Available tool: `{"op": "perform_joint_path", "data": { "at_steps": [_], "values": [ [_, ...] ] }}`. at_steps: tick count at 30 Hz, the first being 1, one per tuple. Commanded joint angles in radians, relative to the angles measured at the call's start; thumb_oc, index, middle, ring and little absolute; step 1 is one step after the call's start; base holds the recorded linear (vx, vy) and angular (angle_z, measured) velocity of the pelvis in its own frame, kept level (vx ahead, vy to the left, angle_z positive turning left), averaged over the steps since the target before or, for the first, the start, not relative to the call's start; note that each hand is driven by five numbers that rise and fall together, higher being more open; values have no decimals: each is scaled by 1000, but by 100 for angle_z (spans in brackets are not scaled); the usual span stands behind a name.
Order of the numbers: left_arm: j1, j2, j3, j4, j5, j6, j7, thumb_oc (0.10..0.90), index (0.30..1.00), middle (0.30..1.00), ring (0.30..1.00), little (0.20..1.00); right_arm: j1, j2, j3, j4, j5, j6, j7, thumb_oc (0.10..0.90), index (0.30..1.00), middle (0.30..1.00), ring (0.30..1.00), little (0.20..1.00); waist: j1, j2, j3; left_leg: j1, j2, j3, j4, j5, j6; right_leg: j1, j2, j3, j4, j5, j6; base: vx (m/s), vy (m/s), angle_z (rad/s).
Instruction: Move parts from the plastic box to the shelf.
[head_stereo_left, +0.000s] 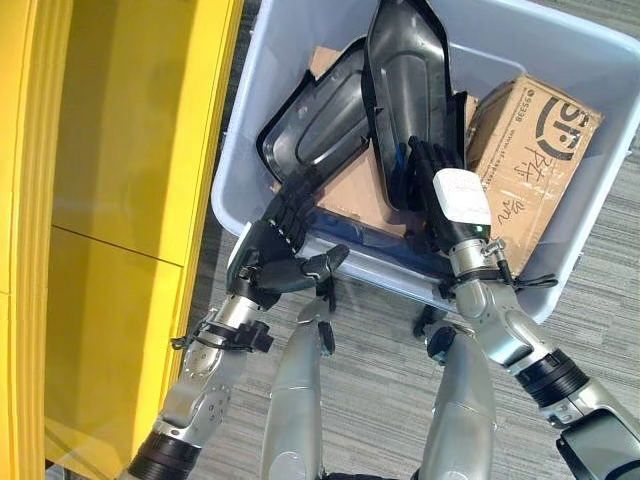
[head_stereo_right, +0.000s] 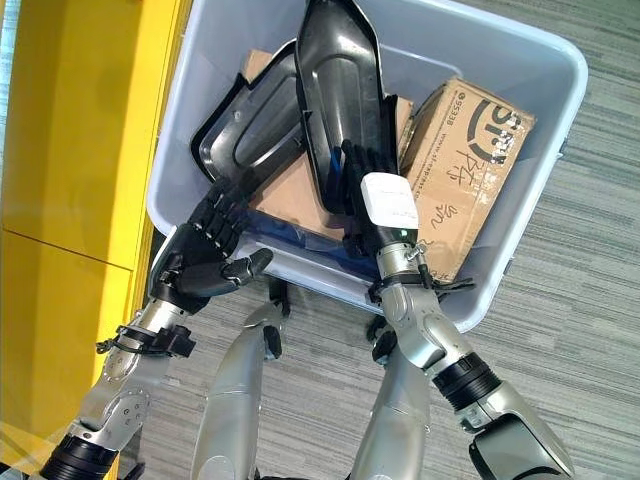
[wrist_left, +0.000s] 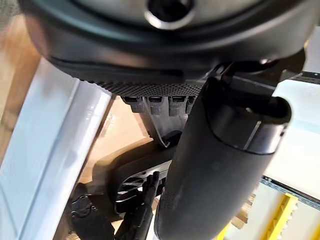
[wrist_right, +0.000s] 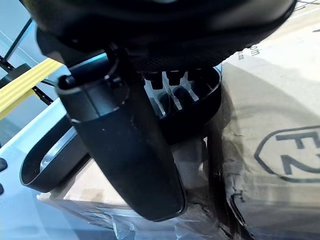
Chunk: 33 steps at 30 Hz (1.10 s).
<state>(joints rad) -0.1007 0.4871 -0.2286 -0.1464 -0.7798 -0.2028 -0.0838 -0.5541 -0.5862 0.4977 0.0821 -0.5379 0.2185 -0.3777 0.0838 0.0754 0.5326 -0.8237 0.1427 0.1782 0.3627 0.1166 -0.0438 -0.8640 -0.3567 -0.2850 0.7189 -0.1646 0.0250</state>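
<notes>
A pale blue plastic box (head_stereo_left: 238, 140) holds two black moulded parts. The tall part (head_stereo_left: 405, 70) leans upright in the middle, and a second part (head_stereo_left: 320, 120) lies tilted to its left. My left hand (head_stereo_left: 265, 250) reaches over the box's near rim, its straight fingers touching the lower edge of the left part and its thumb (wrist_left: 215, 175) outside the rim. My right hand (head_stereo_left: 455, 205) is inside the box, fingers laid flat against the foot of the tall part (wrist_right: 200, 100). The yellow shelf (head_stereo_left: 120, 150) stands to the left of the box.
A printed cardboard box (head_stereo_left: 530, 150) fills the box's right side, close beside my right hand. Flat cardboard (head_stereo_left: 350, 190) and clear wrap lie under the black parts. Grey carpet (head_stereo_left: 380, 340) surrounds the box.
</notes>
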Motion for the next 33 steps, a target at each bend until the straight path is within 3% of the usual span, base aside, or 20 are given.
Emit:
{"op": "perform_joint_path", "data": {
  "at_steps": [1,7,10,12,15,21,22,24,25,33],
  "values": [
    [-15,-25,10,-129,1,-100,-49,900,1000,1000,1000,1000,-104,-36,-25,-21,-85,-21,-67,900,1000,1000,1000,1000,27,83,-13,3,-66,12,40,-131,20,14,44,49,54,-55,48,0,0,0],
    [-12,-18,15,-128,-4,-91,-59,900,1000,1000,1000,1000,-109,-64,-30,15,-82,1,-106,900,1000,1000,1000,1000,30,87,-13,-12,-67,12,51,-135,24,0,38,50,66,-57,50,0,0,0],
    [-8,-16,22,-119,-6,-96,-55,900,1000,1000,1000,1000,-102,-70,-44,41,-35,-23,-151,900,1000,1000,1000,1000,29,88,-13,-21,-64,13,53,-135,23,-10,37,52,74,-62,49,0,0,0],
    [-6,-20,22,-113,-9,-106,-50,900,1000,1000,1000,1000,-103,-67,-57,47,-21,-40,-148,900,1000,1000,1000,1000,27,93,-13,-21,-65,15,56,-138,23,-12,37,56,78,-65,48,19,38,-1],
    [-5,-21,31,-125,9,-193,-29,900,1000,1000,1000,1000,-98,-60,-63,41,2,-56,-138,900,1000,1000,1000,1000,30,98,-13,-29,-65,15,60,-138,26,-24,31,63,85,-67,47,4,11,-1],
    [-7,-39,46,-127,-16,-194,-52,900,1000,1000,1000,1000,-93,-19,-37,46,-20,-101,-163,900,1000,1000,1000,1000,36,100,-13,-25,-70,12,68,-147,26,-14,27,61,78,-66,48,-2,-49,3],
    [-9,-40,43,-126,5,-214,-37,900,1000,1000,1000,1000,-91,-16,-31,45,-28,-125,-182,712,736,736,736,736,35,99,-13,-24,-69,13,70,-149,27,-12,28,61,77,-66,48,5,-38,2],
    [-13,-36,42,-127,67,-263,-2,900,1000,1000,1000,1000,-86,-17,-28,36,-19,-138,-186,543,500,500,500,500,32,98,-13,-21,-68,13,71,-150,27,-10,29,62,75,-66,48,0,0,0],
    [-16,-29,42,-132,75,-276,-11,900,1000,1000,1000,1000,-84,-19,-33,35,-9,-151,-196,400,300,300,300,300,30,97,-13,-21,-67,11,75,-151,25,-10,30,64,76,-66,48,7,-35,0],
    [-32,-32,19,-132,56,-257,-31,900,1000,1000,1000,1000,-99,-21,-13,82,-16,-156,-213,400,300,300,300,300,20,102,-13,-22,-61,16,93,-164,24,-20,32,71,74,-65,43,1,-4,0]
  ]
}}
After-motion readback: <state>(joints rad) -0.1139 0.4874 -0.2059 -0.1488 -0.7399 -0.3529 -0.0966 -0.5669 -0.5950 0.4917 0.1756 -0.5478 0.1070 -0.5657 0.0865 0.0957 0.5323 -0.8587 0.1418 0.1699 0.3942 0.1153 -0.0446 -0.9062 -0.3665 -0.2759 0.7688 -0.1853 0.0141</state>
